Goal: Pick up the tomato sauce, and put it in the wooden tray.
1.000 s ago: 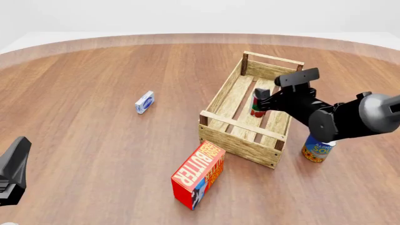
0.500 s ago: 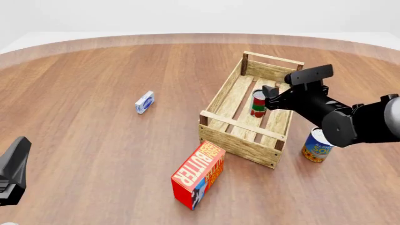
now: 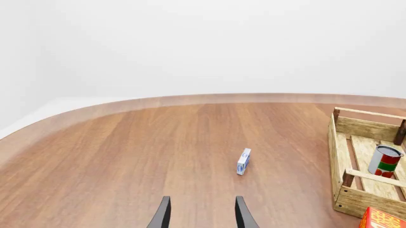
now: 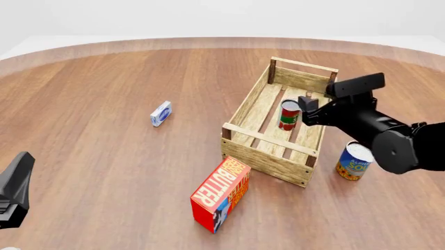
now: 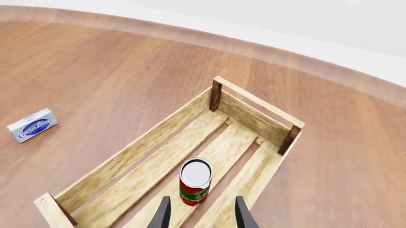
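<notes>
At the far left of the front view, the left gripper (image 4: 14, 195) sits low at the near edge of the table (image 4: 104, 156), dark and only partly in frame. Its wrist view shows the two fingers (image 3: 163, 216) spread with clear table between them, gripping nothing. Further right, a small blue-and-white box (image 4: 160, 113) stands alone on the wood, well apart from everything else. Nearer the camera, a red butter box (image 4: 221, 194) stands tilted just in front of the near left corner of the wooden tray (image 4: 261, 155). The tray runs away from the camera at an angle, slatted floor showing. The tomato sauce (image 4: 288, 115) stands upright on the slats near the middle of the tray, its pale top facing up. The right gripper (image 4: 306, 107) hovers just right of and above the can, not touching it; its wrist view looks down on the can (image 5: 195, 182) with both fingers (image 5: 240, 213) parted and free of it. To the right of the tray, a blue-and-orange can (image 4: 353, 161) stands on the table, partly under the right arm.
</notes>
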Controlling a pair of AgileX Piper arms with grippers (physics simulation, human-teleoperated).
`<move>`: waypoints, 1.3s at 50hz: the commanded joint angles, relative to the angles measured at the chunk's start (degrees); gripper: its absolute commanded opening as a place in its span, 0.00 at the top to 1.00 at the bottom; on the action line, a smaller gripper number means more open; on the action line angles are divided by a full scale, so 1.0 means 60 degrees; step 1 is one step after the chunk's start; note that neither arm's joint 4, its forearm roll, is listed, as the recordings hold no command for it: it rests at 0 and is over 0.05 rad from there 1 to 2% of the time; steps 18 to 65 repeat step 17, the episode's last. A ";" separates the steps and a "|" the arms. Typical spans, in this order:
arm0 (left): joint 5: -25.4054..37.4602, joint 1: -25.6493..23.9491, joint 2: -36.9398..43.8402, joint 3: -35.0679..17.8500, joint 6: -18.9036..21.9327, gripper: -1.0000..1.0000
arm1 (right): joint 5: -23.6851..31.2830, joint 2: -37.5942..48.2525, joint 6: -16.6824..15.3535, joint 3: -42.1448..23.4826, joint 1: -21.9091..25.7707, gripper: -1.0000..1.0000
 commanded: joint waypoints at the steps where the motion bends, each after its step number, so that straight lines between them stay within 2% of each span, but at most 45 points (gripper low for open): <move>1: 0.0000 0.0000 0.0000 0.0000 0.0000 0.00 | 0.0137 -0.0500 0.0007 0.0317 0.0054 0.00; 17: 0.0000 0.0000 0.0000 0.0000 0.0000 0.00 | 0.0256 -0.0913 -0.0025 0.0549 0.0034 0.00; 65: 0.0000 0.0000 0.0000 0.0000 0.0000 0.00 | 0.0256 -0.0913 -0.0025 0.0549 0.0034 0.00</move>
